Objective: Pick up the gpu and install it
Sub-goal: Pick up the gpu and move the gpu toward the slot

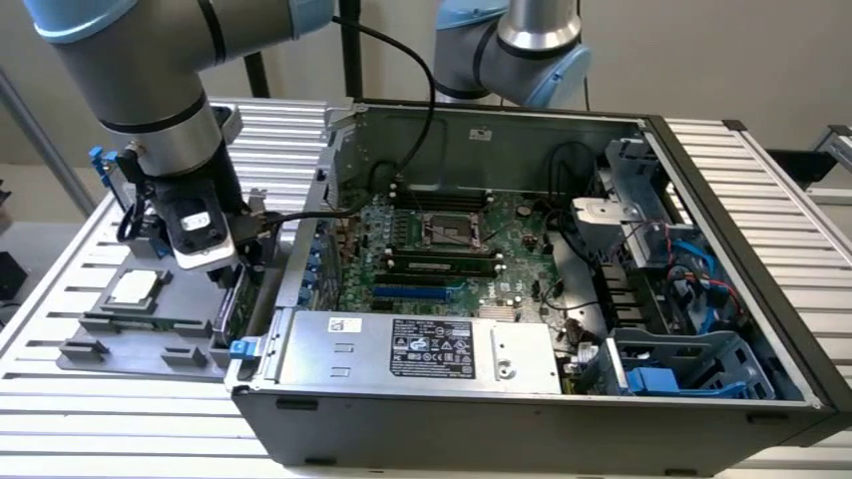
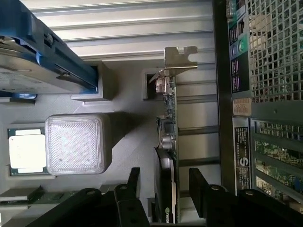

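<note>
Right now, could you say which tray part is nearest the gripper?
The graphics card, standing on edge inside the open gripper; the blue-railed hard drive lies apart.

The gpu (image 2: 169, 137), silver-bracketed, stands on edge in a grey tray (image 2: 130, 101).

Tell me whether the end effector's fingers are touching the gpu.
Apart. The wrist view shows the end effector straddling the gpu, which stands on edge, with a visible gap on each side of the card.
</note>
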Controlling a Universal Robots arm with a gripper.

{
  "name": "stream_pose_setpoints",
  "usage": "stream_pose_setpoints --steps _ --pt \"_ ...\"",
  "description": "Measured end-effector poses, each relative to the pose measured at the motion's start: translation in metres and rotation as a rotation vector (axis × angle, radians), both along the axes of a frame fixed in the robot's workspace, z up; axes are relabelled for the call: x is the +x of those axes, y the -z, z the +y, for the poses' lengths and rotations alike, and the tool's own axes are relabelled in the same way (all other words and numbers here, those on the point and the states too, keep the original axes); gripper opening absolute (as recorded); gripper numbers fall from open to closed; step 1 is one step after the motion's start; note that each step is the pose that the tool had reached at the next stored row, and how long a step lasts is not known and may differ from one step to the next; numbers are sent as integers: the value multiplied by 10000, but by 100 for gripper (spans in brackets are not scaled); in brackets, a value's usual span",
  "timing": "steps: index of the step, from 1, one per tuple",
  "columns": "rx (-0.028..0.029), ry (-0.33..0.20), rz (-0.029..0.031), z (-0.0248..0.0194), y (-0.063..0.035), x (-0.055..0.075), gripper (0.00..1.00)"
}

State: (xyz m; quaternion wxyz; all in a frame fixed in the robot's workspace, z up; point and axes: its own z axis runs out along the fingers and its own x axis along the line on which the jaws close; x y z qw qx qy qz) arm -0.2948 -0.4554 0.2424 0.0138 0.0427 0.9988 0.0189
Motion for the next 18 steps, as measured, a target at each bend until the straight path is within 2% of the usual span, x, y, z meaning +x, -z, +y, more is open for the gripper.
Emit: stream_pose_setpoints --steps 18 --pt "3 -1 -15 46 31 16 100"
